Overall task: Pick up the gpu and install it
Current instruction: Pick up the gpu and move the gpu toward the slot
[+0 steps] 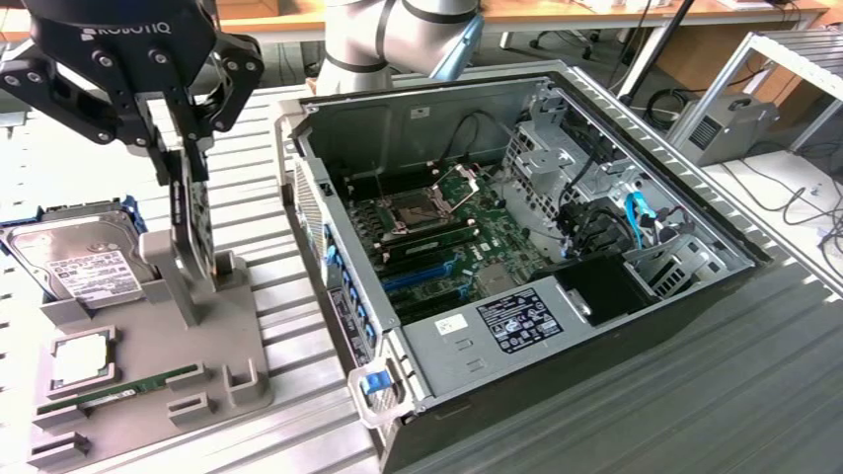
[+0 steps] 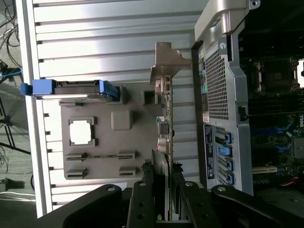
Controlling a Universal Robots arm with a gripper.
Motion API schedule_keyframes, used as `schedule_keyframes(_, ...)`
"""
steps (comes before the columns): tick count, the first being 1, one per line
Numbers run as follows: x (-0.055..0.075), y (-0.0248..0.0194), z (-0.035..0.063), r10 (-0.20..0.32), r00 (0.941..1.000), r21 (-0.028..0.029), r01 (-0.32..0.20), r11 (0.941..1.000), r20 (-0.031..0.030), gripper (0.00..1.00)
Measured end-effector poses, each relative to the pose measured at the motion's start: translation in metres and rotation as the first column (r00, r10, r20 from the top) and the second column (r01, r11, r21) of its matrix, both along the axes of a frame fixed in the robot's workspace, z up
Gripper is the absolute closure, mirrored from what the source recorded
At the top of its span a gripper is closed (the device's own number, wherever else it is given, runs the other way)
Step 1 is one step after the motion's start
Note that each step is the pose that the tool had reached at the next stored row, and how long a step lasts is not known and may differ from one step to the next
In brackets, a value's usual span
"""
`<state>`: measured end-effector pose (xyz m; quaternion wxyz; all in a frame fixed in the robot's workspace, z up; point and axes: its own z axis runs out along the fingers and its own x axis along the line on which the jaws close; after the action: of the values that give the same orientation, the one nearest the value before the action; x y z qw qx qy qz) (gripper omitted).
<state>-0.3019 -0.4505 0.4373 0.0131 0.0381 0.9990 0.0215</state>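
Nearest the exterior camera, on the grey moulded fixture plate [image 1: 237, 355]: thin green RAM stick [image 1: 118, 387] and square silver processor chip [image 1: 82, 360] in their pockets. Next back is the silver hard drive with a white label [image 1: 79, 265].

Behind those, the gpu [image 1: 193, 237], a flat black-and-green card with a silver end bracket, hangs on edge from the gripper, above the fixture. It's just beside the open black-and-silver tower case [image 1: 448, 346] on the ribbed aluminium worktop [image 1: 593, 415].

The black end effector [image 1: 185, 170] sits above the card, fingers narrowed onto its top edge, one on each face. Reads as a grip; the card looks lifted clear of the slot, not seated.

For this step I'd keep the pinch centred along the card, carry it with no twist, and mind the bracket end near the case wall.

Green motherboard [image 1: 435, 237] lies inside the case.

Writing: "ROBOTIQ" in white on the end effector body. The drive label and the case's black sticker [image 1: 518, 319] have print too small to read.
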Motion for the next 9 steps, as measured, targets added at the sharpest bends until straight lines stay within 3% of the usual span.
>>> schedule_keyframes(9,0.0000,0.0000,0.0033,0.000,1.0000,0.0001,0.000,1.0000,0.0001,0.74)
